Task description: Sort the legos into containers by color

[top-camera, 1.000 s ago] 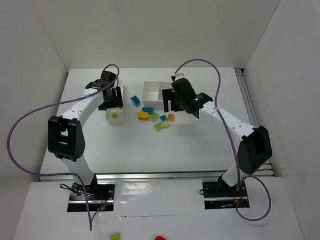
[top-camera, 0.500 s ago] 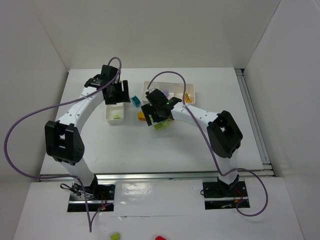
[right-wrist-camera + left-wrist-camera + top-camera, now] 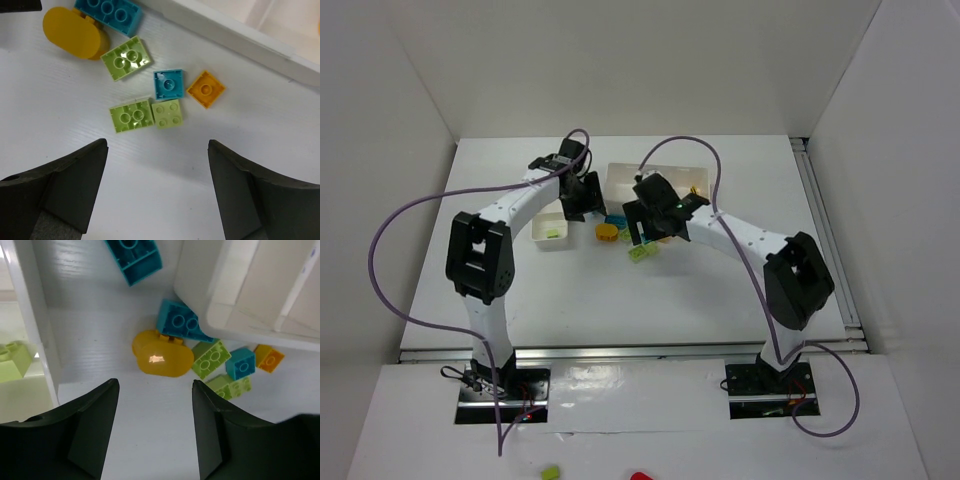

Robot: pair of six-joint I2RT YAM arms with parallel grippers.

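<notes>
Left wrist view puts the rounded yellow piece (image 3: 162,354) just ahead of the left end effector (image 3: 155,388), almost centred between its two fingers, which stand apart with nothing between them. The piece lies flat on the bench (image 3: 100,330). Its long axis runs nearly side to side in this view, roughly along the line on which the fingers close. I judge that a grasp from here would take it end to end, and that a turn of the wrist would be needed to take it across its short width. A teal brick (image 3: 180,322) sits right against its far edge and a lime brick (image 3: 211,357) lies just beside its right end, leaving little room for a finger there. The narrow tray (image 3: 30,315) is to the left and the three-compartment tray (image 3: 240,290) to the upper right. The right end effector (image 3: 157,150) is also wide open and empty, with a lime pair (image 3: 145,115) just ahead of its fingertips. So the right arm looks nearer the mixed cluster and the left arm nearer the yellow piece.
</notes>
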